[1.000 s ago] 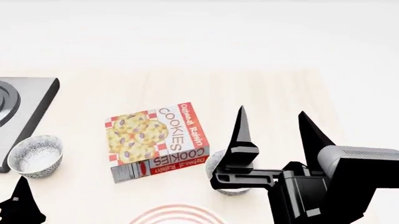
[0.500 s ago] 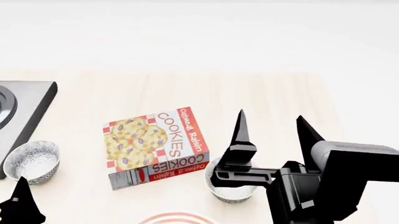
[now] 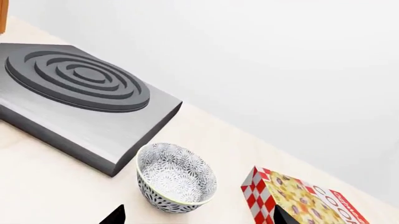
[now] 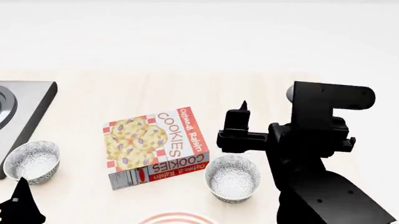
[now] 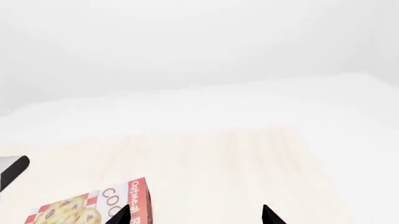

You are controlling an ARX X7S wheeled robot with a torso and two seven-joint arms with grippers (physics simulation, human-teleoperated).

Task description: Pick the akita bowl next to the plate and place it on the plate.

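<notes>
The akita bowl stands upright on the tabletop just beyond the striped plate, of which only the far rim shows at the near edge of the head view. Mouth up, foot down; being round it has no long axis to line a grip along.

Just past it hangs the right hand, above and slightly behind the bowl and holding nothing. Its wrist view shows two fingertips set well apart, so it is spread.

The risks, as I judge them: a descent from here could land a finger on the rim and tip or skid the bowl (a footed bowl rocks easily), or push it into the cookie box lying just beside it.

Farther left, a twin bowl sits against the grey burner block. The left hand hovers near it and looks spread; grabbing that bowl would be the wrong pick.
</notes>
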